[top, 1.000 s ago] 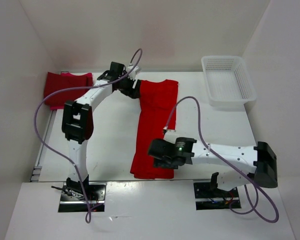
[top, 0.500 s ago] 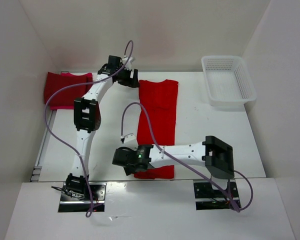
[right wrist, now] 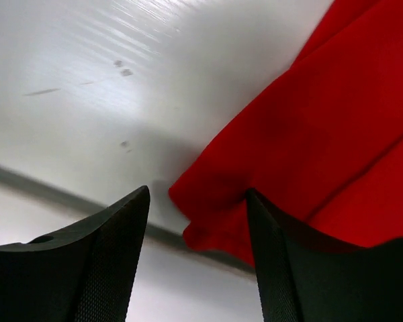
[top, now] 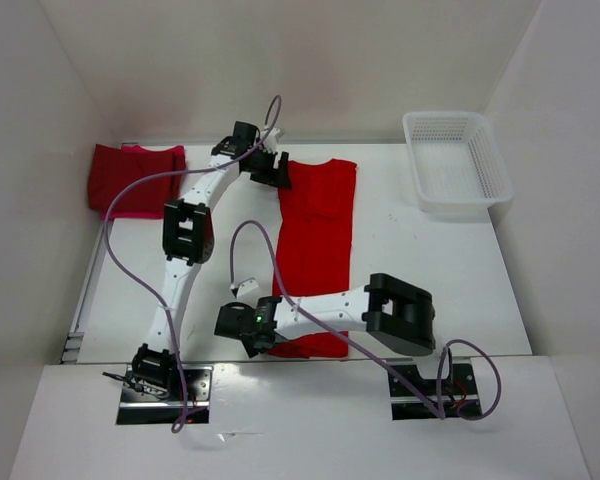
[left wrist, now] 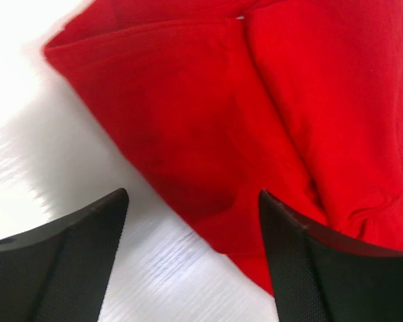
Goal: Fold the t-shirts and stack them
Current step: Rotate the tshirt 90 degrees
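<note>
folded pile (top: 135, 178): maroon tee on top of a pinkish one, way off to the left of both sets of fingers
right gripper (right wrist: 198, 201): fingers spread, gripping nothing; the tee's near-left corner sits right between the tips
left gripper (left wrist: 191, 201): fingers wide apart too, nothing pinched; the far-left corner lies between and just ahead of them
bright red t-shirt (top: 318, 240): folded into a long narrow strip, flat on the table (top: 430, 270)
basket (top: 455, 160): white mesh, far right, well apart from either gripper
</note>
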Action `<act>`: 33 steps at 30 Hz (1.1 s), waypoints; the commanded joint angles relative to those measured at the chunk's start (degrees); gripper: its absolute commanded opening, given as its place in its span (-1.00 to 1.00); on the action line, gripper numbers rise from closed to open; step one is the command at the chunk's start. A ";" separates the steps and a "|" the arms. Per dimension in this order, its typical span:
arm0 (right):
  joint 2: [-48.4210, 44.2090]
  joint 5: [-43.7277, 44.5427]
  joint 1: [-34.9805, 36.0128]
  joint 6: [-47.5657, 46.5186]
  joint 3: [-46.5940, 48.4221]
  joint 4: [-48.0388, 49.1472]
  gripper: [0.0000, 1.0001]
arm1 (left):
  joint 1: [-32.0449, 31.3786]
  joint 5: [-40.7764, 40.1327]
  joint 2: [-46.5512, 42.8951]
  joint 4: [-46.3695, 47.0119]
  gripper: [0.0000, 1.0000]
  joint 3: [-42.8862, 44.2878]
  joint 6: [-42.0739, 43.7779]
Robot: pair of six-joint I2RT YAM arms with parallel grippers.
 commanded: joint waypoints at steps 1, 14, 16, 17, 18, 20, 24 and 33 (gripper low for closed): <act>3.46 0.14 -0.34 -0.06 1.95 -0.64 0.13 | -0.50 1.77 2.03 -0.88 0.65 2.50 0.30; -2.51 -5.30 -1.48 -0.58 -5.25 1.38 -1.00 | -1.02 0.46 5.37 -0.26 -0.80 7.60 -0.75; -3.31 -6.18 -0.69 -1.99 -5.26 1.38 -1.00 | -1.55 -1.83 6.08 0.26 -0.88 9.79 -0.75; -4.09 -7.75 -0.08 -3.48 -5.95 1.90 -1.00 | -1.55 -2.71 6.08 0.26 -0.90 10.50 -0.75; -4.79 -8.64 0.54 -4.10 -6.83 1.91 -1.00 | -1.55 -4.02 6.60 0.79 -0.90 11.02 -0.06; -5.41 -10.58 0.54 -4.80 -7.63 2.43 -1.00 | -1.55 -4.64 6.60 0.79 -0.90 12.17 0.56; -7.52 -10.58 0.54 -5.34 -9.39 2.43 -1.00 | -1.55 -5.26 7.13 0.79 -0.87 13.49 0.57; -7.43 -7.42 -0.07 -6.39 -3.51 1.73 0.74 | -1.02 -1.84 6.61 -2.89 0.30 12.97 -0.05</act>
